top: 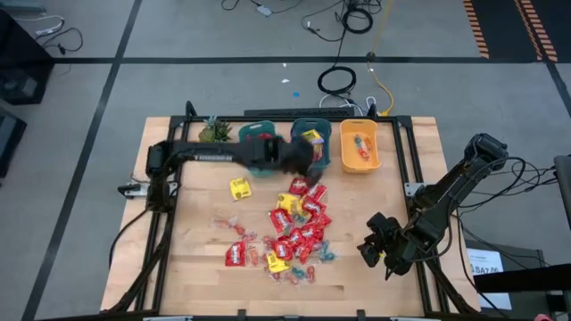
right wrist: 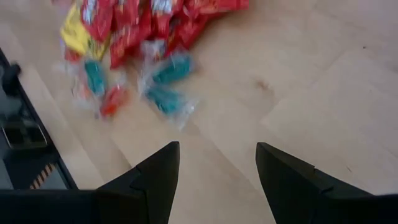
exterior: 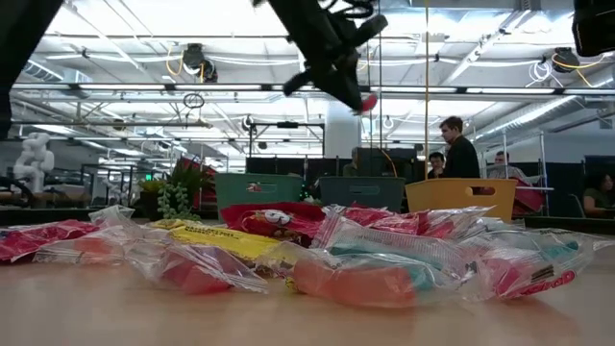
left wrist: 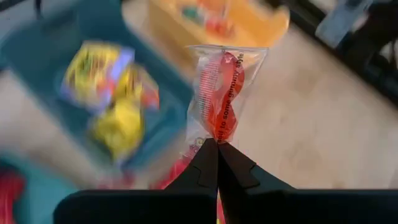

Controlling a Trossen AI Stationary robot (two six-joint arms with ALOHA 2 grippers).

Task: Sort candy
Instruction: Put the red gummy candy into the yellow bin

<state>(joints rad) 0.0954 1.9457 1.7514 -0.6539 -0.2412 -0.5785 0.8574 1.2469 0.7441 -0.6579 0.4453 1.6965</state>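
1. Low view: clear-wrapped pink and teal sweets (exterior: 365,274) lie nearest on the wooden table (exterior: 115,317), with red packets (exterior: 274,219) behind them.
2. High view: the candy pile (top: 290,232) sits mid-table; green (top: 259,134), teal (top: 312,143) and orange bins (top: 360,147) line the far edge.
3. Left wrist view: the left gripper (left wrist: 217,144) is pinched tight on a clear-wrapped red sweet (left wrist: 222,93), over the table just in front of the teal bin.
4. Right wrist view: the right gripper (right wrist: 217,158) hovers with fingers apart, empty, near teal pieces (right wrist: 165,84).
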